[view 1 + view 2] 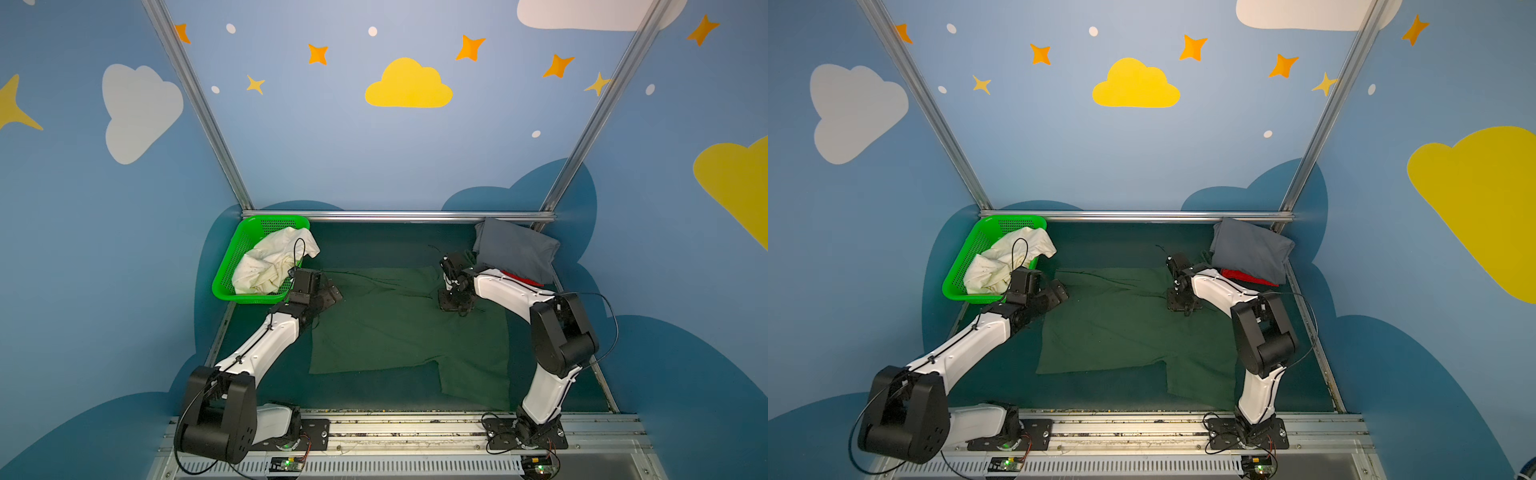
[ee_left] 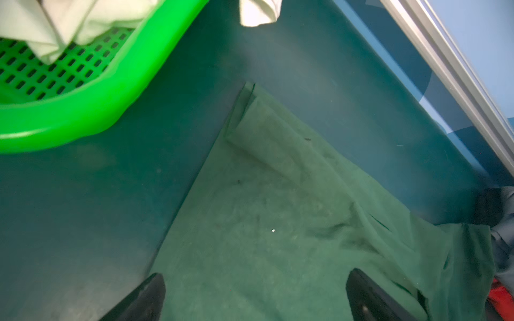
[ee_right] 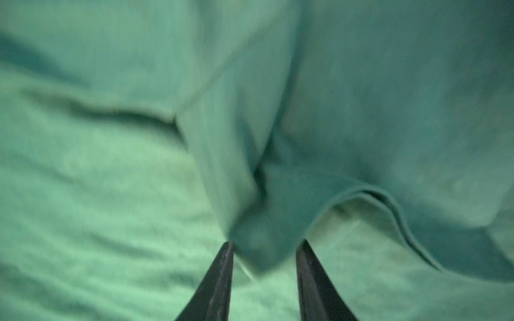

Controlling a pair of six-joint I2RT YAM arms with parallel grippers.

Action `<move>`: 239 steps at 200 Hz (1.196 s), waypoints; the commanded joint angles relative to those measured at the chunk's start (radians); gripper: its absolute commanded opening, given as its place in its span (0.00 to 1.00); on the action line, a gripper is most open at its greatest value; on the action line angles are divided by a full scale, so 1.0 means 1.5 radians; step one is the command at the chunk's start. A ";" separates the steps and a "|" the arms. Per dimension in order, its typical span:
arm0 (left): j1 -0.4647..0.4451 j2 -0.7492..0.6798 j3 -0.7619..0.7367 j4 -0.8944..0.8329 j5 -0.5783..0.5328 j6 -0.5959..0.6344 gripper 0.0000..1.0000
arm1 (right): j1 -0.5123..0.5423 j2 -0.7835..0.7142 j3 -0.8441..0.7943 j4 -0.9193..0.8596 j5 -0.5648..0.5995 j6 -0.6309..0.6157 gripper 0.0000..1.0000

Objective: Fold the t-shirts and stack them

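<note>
The dark green t-shirt (image 1: 395,324) (image 1: 1121,324) lies spread on the mat, with a flap hanging toward the front right. My right gripper (image 1: 455,305) (image 3: 266,243) points down at its far right part. Its jaws stand apart around a raised fold of green cloth (image 3: 258,194). My left gripper (image 1: 332,295) (image 2: 256,273) hovers wide open over the shirt's far left corner (image 2: 244,116), holding nothing. A folded grey t-shirt (image 1: 517,249) lies on a red one (image 1: 521,277) at the back right. The cream-white t-shirt (image 1: 270,262) is crumpled in the basket.
The bright green perforated basket (image 1: 226,266) (image 2: 83,111) stands at the back left, close to my left wrist. A metal frame rail (image 1: 399,216) runs along the back of the teal mat (image 1: 374,245). The arm bases sit on the front rail (image 1: 395,432).
</note>
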 commanded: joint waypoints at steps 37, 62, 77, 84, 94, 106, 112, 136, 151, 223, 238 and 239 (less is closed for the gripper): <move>0.002 0.060 0.064 0.034 0.009 0.001 1.00 | 0.011 -0.129 -0.056 -0.003 -0.076 0.026 0.51; 0.002 0.096 0.094 0.036 0.007 0.014 1.00 | -0.004 -0.135 -0.016 -0.018 -0.052 0.028 0.80; 0.003 0.124 0.116 0.029 -0.009 0.026 1.00 | -0.016 -0.124 0.002 -0.006 -0.053 0.023 0.83; 0.002 0.137 0.126 0.026 -0.018 0.032 1.00 | -0.026 -0.112 0.015 -0.005 -0.051 0.024 0.85; 0.002 0.159 0.144 0.017 -0.034 0.042 1.00 | -0.040 -0.093 0.036 -0.007 -0.046 0.021 0.87; 0.002 0.188 0.175 0.000 -0.064 0.060 1.00 | -0.058 -0.068 0.060 -0.006 -0.036 0.018 0.88; 0.003 0.205 0.194 -0.015 -0.078 0.065 1.00 | -0.067 -0.054 0.076 -0.008 -0.033 0.016 0.88; 0.009 0.283 0.282 -0.080 -0.099 0.090 1.00 | -0.092 -0.002 0.135 -0.022 -0.030 -0.001 0.88; 0.015 0.328 0.336 -0.122 -0.094 0.097 0.99 | -0.098 0.018 0.157 -0.027 -0.025 -0.012 0.88; 0.021 0.432 0.428 -0.206 -0.034 0.105 0.79 | -0.131 0.046 0.165 -0.019 -0.066 -0.036 0.88; 0.021 0.435 0.423 -0.200 -0.017 0.108 0.72 | -0.137 0.050 0.167 -0.025 -0.077 -0.040 0.88; 0.021 0.435 0.423 -0.200 -0.017 0.107 0.72 | -0.138 0.050 0.167 -0.025 -0.076 -0.040 0.88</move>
